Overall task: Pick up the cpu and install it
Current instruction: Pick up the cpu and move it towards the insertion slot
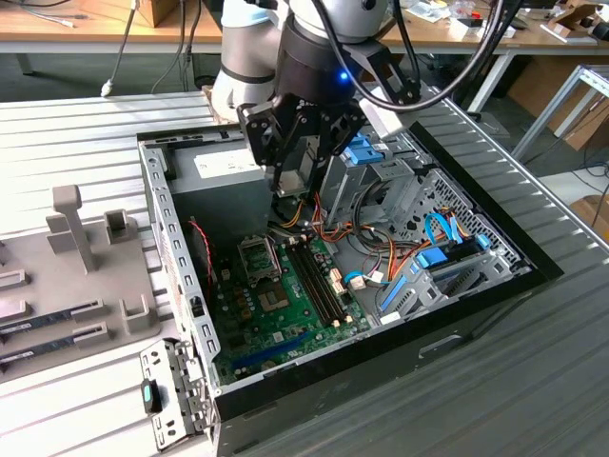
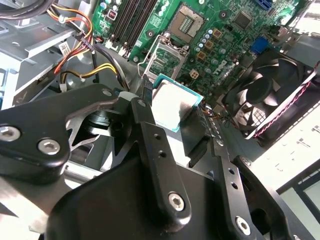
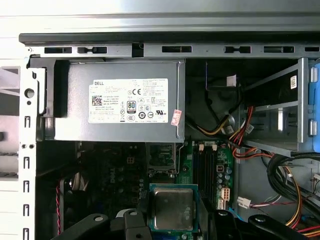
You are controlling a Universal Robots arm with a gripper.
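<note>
First wrist view: tool (image 3: 173, 220) holds cpu (image 3: 172, 206) over open case's (image 3: 150, 50) motherboard (image 3: 186, 167).

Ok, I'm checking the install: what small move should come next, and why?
Probably ease the chip across until it sits over the open socket. The gripper holds it above the board, and the socket lies off to one side, not beneath it.

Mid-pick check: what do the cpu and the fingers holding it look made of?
The cpu: top looks like grey metal with a dull brushed sheen; thin rim looks like green circuit board. The fingers: matt black, bolted, likely coated metal, possibly hard plastic.
</note>
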